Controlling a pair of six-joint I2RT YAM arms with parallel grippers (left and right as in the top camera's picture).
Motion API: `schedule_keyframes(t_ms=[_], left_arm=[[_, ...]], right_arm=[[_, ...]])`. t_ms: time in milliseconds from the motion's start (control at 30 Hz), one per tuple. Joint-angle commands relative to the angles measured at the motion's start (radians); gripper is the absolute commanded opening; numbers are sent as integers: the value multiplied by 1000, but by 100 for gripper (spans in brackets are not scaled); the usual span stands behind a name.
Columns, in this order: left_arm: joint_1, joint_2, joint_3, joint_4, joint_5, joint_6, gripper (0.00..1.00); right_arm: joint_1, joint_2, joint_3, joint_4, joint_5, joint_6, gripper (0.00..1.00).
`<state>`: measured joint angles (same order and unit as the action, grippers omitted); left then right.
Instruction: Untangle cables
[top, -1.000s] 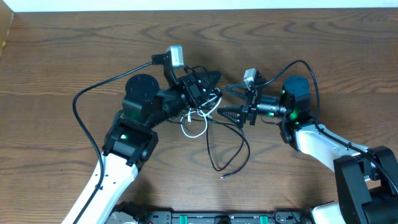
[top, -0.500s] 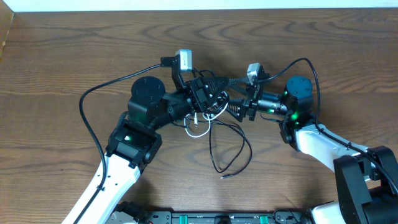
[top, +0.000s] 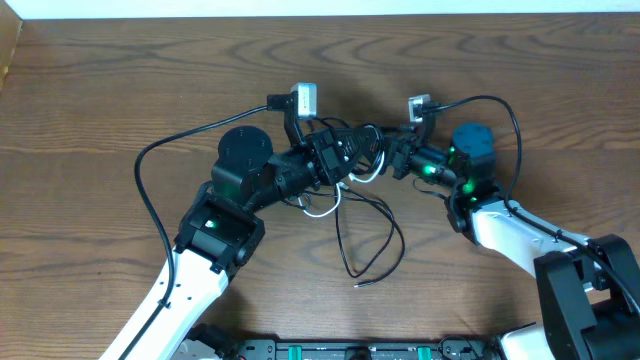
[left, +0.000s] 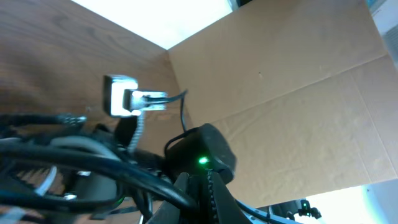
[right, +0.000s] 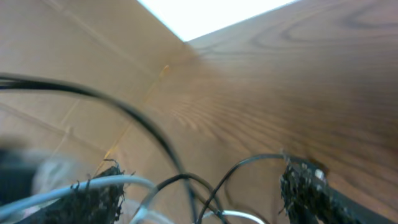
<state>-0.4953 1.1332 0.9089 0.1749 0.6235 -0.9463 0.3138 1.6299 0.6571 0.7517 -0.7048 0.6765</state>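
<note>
brown wood-grain table (top: 100, 100) is carrying everything, and a tan cardboard wall (right: 74, 62) is showing behind it in the wrist views. a thick black arm lead (top: 150, 170) is arcing over the wood beside the left arm, apart from the work. a tangle of thin black cables and one white cable (top: 335, 200) is hanging at the table's middle between both arms, one loose black loop trailing onto the wood toward the near edge. the left gripper (top: 352, 152) is pinching closed on the top of the knot. the right gripper (top: 392, 158) is crowding close against it with jaws spread, its rough black fingers (right: 93, 199) flanking several strands.

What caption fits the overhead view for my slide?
Left gripper shut on the tangled cables, right gripper open around strands, loose loop trailing onto the table.
</note>
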Motion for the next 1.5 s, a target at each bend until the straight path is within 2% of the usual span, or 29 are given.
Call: schedule_keyframes(t_ms=[0, 267, 500, 833, 1067, 1200, 1467], left_arm=[[-6, -9, 28, 19, 20, -6, 8], [-6, -10, 29, 23, 20, -6, 8], [-5, -10, 29, 38, 20, -5, 8], [2, -10, 29, 53, 11, 21, 8], [55, -10, 29, 52, 13, 21, 8], [84, -10, 29, 52, 12, 21, 8], [156, -10, 29, 51, 13, 21, 8]], right_arm=[[23, 8, 1, -58, 150, 48, 79], [16, 8, 1, -374, 463, 49, 83], [-35, 8, 1, -537, 569, 87, 87], [-206, 8, 1, -758, 579, 86, 86], [-321, 8, 1, -892, 580, 84, 91], [-370, 8, 1, -936, 579, 80, 98], [-419, 8, 1, -974, 579, 58, 99]])
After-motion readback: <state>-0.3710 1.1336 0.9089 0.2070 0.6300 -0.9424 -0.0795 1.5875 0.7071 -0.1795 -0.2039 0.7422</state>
